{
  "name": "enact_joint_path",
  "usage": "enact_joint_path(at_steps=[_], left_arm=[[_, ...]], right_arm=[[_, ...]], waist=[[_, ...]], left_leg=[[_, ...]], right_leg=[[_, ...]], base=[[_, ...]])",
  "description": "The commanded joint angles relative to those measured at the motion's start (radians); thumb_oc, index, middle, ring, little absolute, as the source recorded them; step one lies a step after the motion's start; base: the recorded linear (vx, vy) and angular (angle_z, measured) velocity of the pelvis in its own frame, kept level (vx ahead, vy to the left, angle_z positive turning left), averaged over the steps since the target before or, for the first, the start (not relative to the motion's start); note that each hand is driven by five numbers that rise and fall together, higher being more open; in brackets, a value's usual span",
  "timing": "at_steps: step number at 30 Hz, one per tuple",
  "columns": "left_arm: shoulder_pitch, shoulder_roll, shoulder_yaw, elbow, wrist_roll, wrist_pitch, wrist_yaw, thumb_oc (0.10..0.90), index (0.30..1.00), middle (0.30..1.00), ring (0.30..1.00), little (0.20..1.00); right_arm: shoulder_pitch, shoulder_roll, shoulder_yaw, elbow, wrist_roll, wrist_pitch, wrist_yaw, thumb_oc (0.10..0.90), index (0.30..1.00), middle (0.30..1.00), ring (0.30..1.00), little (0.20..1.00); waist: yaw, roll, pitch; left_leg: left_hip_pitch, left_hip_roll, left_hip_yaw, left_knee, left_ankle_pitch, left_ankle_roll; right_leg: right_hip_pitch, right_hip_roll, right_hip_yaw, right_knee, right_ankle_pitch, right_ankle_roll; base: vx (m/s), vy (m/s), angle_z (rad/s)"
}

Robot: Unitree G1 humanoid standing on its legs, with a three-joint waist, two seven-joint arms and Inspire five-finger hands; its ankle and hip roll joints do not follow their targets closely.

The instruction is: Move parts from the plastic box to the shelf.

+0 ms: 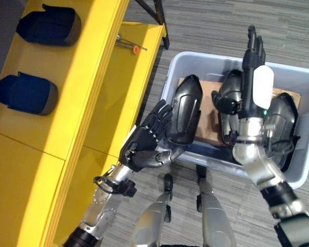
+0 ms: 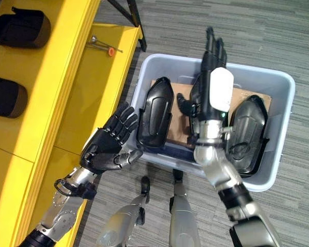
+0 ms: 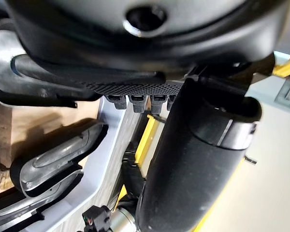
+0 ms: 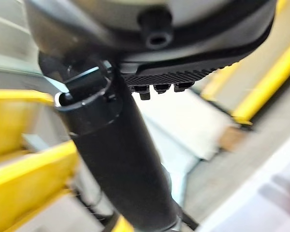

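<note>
A grey plastic box (image 1: pixel 181 67) on the floor holds three black moulded parts on cardboard: one standing at its left wall (image 1: pixel 188 110), one in the middle (image 1: pixel 227 100) partly behind my right arm, one at the right (image 2: pixel 250 131). My left hand (image 2: pixel 110 144) is open and empty, palm facing right, just outside the box's left wall, beside the left part. That part (image 3: pixel 53 159) lies just past its fingers in the left wrist view. My right hand (image 1: pixel 255 64) is raised over the box's middle with straight fingers and holds nothing. The yellow shelf (image 1: pixel 87 77) stands at the left.
Two dark parts (image 1: pixel 49 24) (image 1: pixel 26 94) lie on the shelf's upper level. A small tool with an orange tip (image 1: pixel 129 45) lies on the lower level near the box. A black frame leg (image 1: pixel 157 13) stands behind the shelf's corner. Grey carpet surrounds the box.
</note>
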Motion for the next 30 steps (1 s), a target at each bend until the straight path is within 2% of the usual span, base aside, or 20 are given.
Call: enact_joint_path(at_steps=[1,3,5,6,9,10,11,15,23,25,30], left_arm=[[0.027,-0.035,0.009,-0.14,-0.035,-0.125,-0.028,0.9,1.0,1.0,1.0,1.0],[0.033,-0.038,0.01,-0.133,-0.039,-0.133,-0.03,0.9,1.0,1.0,1.0,1.0],[0.047,-0.025,0.019,-0.13,-0.055,-0.146,-0.041,0.9,1.0,1.0,1.0,1.0],[0.047,-0.025,0.019,-0.13,-0.056,-0.146,-0.042,0.9,1.0,1.0,1.0,1.0],[0.054,0.004,0.038,-0.128,-0.069,-0.154,-0.068,0.9,1.0,1.0,1.0,1.0],[0.054,0.009,0.041,-0.129,-0.072,-0.155,-0.072,0.9,1.0,1.0,1.0,1.0],[0.051,0.031,0.051,-0.128,-0.068,-0.159,-0.08,0.9,1.0,1.0,1.0,1.0],[0.027,0.054,0.054,-0.128,-0.092,-0.16,-0.086,0.9,1.0,1.0,1.0,1.0],[-0.022,0.049,0.053,-0.123,-0.098,-0.154,-0.092,0.9,1.0,1.0,1.0,1.0],[-0.044,0.047,0.05,-0.12,-0.099,-0.139,-0.084,0.9,1.0,1.0,1.0,1.0],[-0.056,0.047,0.048,-0.109,-0.081,-0.105,-0.071,0.9,1.0,1.0,1.0,1.0]], right_arm=[[-0.053,-0.059,-0.038,-0.118,-0.071,-0.076,-0.019,0.9,1.0,1.0,1.0,1.0],[-0.025,-0.071,-0.04,-0.136,-0.079,-0.076,0.016,0.9,1.0,1.0,1.0,1.0],[0.027,-0.107,-0.041,-0.136,-0.101,-0.059,0.102,0.9,1.0,1.0,1.0,1.0],[0.028,-0.107,-0.041,-0.137,-0.101,-0.058,0.103,0.9,1.0,1.0,1.0,1.0],[0.074,-0.143,-0.027,-0.097,-0.082,-0.034,0.145,0.9,1.0,1.0,1.0,1.0],[0.079,-0.147,-0.025,-0.089,-0.079,-0.032,0.146,0.9,1.0,1.0,1.0,1.0],[0.096,-0.159,-0.013,-0.039,-0.058,-0.047,0.123,0.9,1.0,1.0,1.0,1.0],[0.088,-0.156,0.005,0.051,-0.049,-0.074,0.08,0.9,1.0,1.0,1.0,1.0],[-0.014,-0.163,0.085,0.17,-0.055,-0.046,0.108,0.9,1.0,1.0,1.0,1.0],[-0.03,-0.159,0.101,0.21,-0.054,-0.018,0.108,0.9,1.0,1.0,1.0,1.0],[-0.07,-0.158,0.118,0.292,-0.028,-0.002,0.094,0.9,1.0,1.0,1.0,1.0]], waist=[[-0.021,0.042,-0.054],[-0.026,0.04,-0.055],[-0.032,0.033,-0.052],[-0.031,0.033,-0.052],[-0.028,0.007,-0.043],[-0.027,0.003,-0.041],[-0.022,-0.016,-0.031],[-0.013,-0.03,-0.017],[0.005,-0.029,-0.014],[0.012,-0.033,-0.014],[0.027,-0.034,-0.014]], left_leg=[[-0.056,0.001,0.002,0.066,-0.06,0.011],[-0.058,0.003,0.005,0.073,-0.061,0.009],[-0.065,0.006,0.007,0.078,-0.063,0.01],[-0.066,0.006,0.007,0.079,-0.064,0.01],[-0.077,0.012,0.002,0.075,-0.063,0.014],[-0.08,0.012,0.001,0.076,-0.063,0.015],[-0.091,0.016,-0.004,0.078,-0.062,0.018],[-0.114,0.016,-0.012,0.08,-0.057,0.024],[-0.134,0.011,-0.032,0.07,-0.043,0.021],[-0.143,0.011,-0.034,0.069,-0.039,0.022],[-0.164,0.013,-0.043,0.072,-0.034,0.02]], right_leg=[[0.053,-0.014,0.004,0.209,-0.311,0.011],[0.051,-0.015,0.005,0.214,-0.313,0.012],[0.045,-0.017,0.007,0.217,-0.314,0.015],[0.045,-0.017,0.007,0.218,-0.314,0.015],[0.037,-0.012,0.005,0.21,-0.305,0.02],[0.036,-0.011,0.004,0.208,-0.303,0.02],[0.031,-0.007,0.002,0.202,-0.294,0.024],[0.018,-0.004,0.0,0.196,-0.284,0.027],[0.009,0.002,-0.011,0.186,-0.281,0.021],[0.004,0.004,-0.018,0.186,-0.281,0.02],[-0.009,0.008,-0.032,0.189,-0.282,0.017]], base=[[0.03,0.069,-0.02],[0.03,0.059,0.0],[0.0,0.028,-0.04],[-0.03,-0.03,-0.07],[-0.05,-0.077,-0.04],[-0.1,-0.19,0.11],[-0.07,-0.156,0.12],[-0.08,-0.127,0.06],[-0.03,-0.021,0.01],[-0.04,-0.035,0.02],[-0.01,-0.028,0.1]])
